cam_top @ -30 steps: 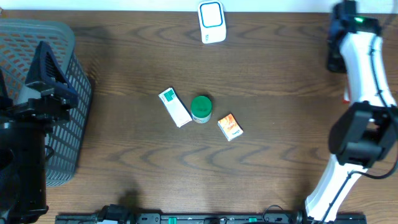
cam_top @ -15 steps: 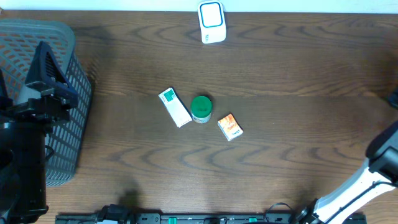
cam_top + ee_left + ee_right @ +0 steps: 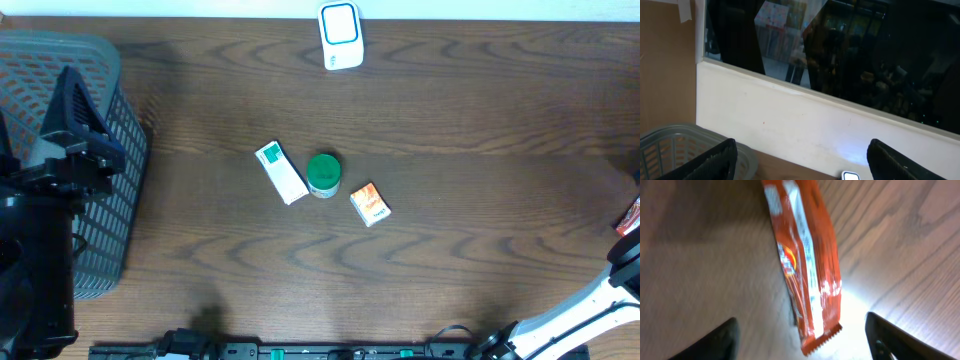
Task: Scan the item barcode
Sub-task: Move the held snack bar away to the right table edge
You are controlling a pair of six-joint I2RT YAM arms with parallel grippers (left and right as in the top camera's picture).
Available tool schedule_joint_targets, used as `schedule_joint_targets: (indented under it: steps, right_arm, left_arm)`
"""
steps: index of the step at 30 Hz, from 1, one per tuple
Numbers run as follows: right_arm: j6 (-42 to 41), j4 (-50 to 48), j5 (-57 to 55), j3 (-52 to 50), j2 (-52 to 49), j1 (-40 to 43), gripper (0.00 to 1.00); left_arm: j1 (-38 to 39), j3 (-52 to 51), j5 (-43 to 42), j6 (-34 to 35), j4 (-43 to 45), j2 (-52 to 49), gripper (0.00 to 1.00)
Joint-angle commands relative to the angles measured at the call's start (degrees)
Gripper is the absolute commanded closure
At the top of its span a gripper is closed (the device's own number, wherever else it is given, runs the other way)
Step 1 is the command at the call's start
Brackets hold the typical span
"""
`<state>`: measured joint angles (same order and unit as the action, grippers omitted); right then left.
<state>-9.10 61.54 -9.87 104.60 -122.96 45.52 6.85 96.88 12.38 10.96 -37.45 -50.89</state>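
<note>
An orange-red snack wrapper [image 3: 807, 265] lies flat on the wood table, and its edge shows at the far right of the overhead view [image 3: 630, 215]. My right gripper [image 3: 802, 342] is open just above it, one finger on each side of the wrapper's serrated end, touching nothing. The white barcode scanner [image 3: 340, 35] stands at the table's back edge and its top peeks into the left wrist view [image 3: 851, 175]. My left gripper [image 3: 800, 160] is open and empty, hanging by the basket and facing the back wall.
A grey mesh basket [image 3: 40, 60] fills the left side under the left arm [image 3: 60, 170]. Mid-table lie a white-and-green box [image 3: 281, 171], a green-lidded jar [image 3: 323, 174] and a small orange box [image 3: 370, 204]. The right arm's white link [image 3: 590, 310] crosses the bottom right corner.
The right arm swung from the back right corner out past the right edge. The orange wrapper now lies at that edge and the right jaws stand open. The left arm has not moved.
</note>
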Motion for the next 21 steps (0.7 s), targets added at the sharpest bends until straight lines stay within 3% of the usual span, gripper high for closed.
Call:
schedule_joint_targets:
  steps: [1,2,8,13,16,21]
  right_arm:
    - [0.52,1.6,2.1,1.75,1.44,-0.04,0.08]
    - [0.52,1.81,2.82,2.34,2.51,-0.28,0.01]
    - [-1.95,2.16,7.58,6.56,12.28,-3.78,0.01]
    - [-4.13,5.33,28.57,7.1,21.99,-9.86,0.01]
    - [-1.64,9.77,35.54,7.1,24.52,-16.72,0.01]
    - [0.83,20.13,35.85,5.35,24.35,-30.18,0.01]
  left_arm:
    - [-0.15,-0.02,0.31,0.72,0.2,0.2,0.17]
    - [-0.15,-0.02,0.31,0.7,0.2,0.2,0.17]
    - [-0.15,-0.02,0.31,0.72,0.2,0.2,0.17]
    - [-0.15,-0.02,0.31,0.72,0.22,0.2,0.17]
    - [-0.15,-0.02,0.31,0.72,0.2,0.2,0.17]
    - [-0.15,-0.02,0.31,0.72,0.2,0.2,0.17]
